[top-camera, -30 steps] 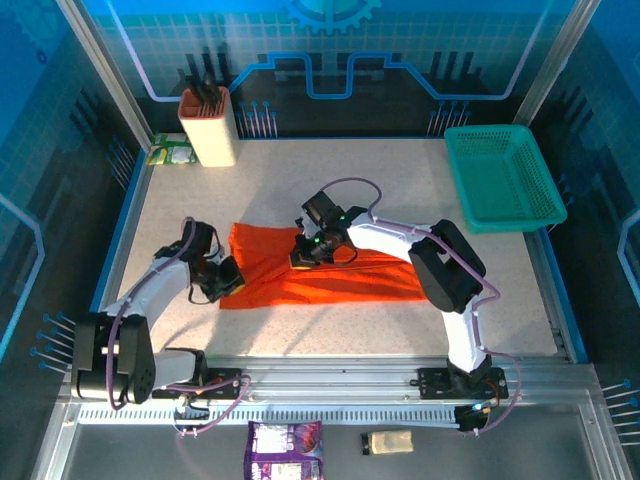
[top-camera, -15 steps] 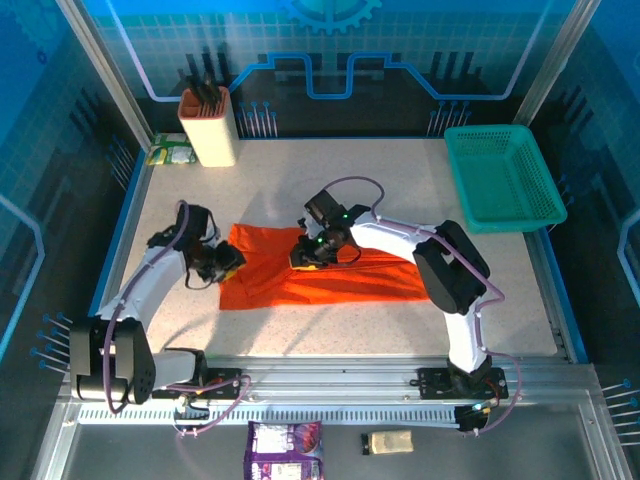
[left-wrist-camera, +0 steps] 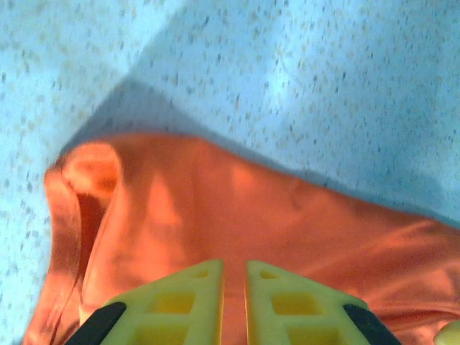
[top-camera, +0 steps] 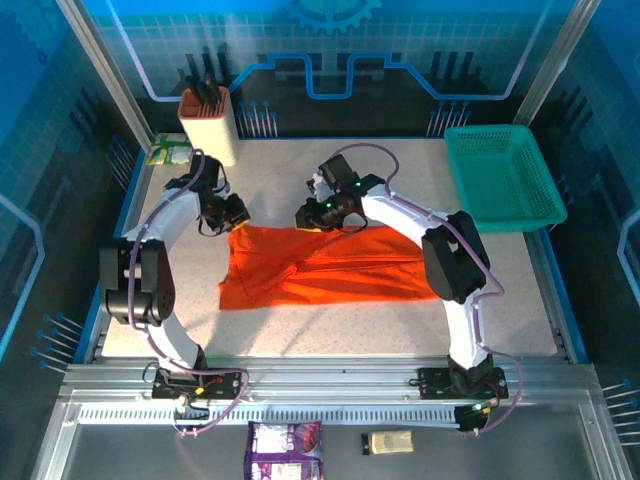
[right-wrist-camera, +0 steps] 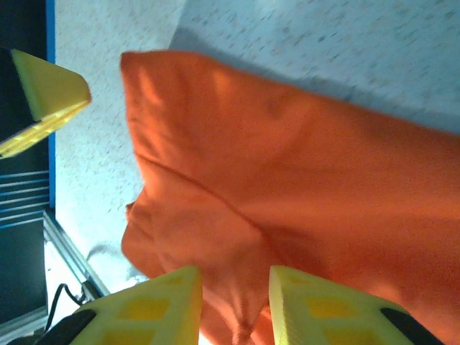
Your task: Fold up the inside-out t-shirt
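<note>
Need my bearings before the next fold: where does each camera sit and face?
Top external: above and behind the bases, looking down on the table, t-shirt and green basket; both arms in view.
Left wrist: on the left arm, looking down at the t-shirt's corner; own yellow jaws at bottom edge.
Right wrist: on the right arm, facing down across the t-shirt; own jaws below, another yellow finger upper left.
Shared: all three see the t-shirt on the table.

Bare tabletop (top-camera: 505, 275) between t-shirt (top-camera: 340, 270) and basket (top-camera: 500, 178)
</note>
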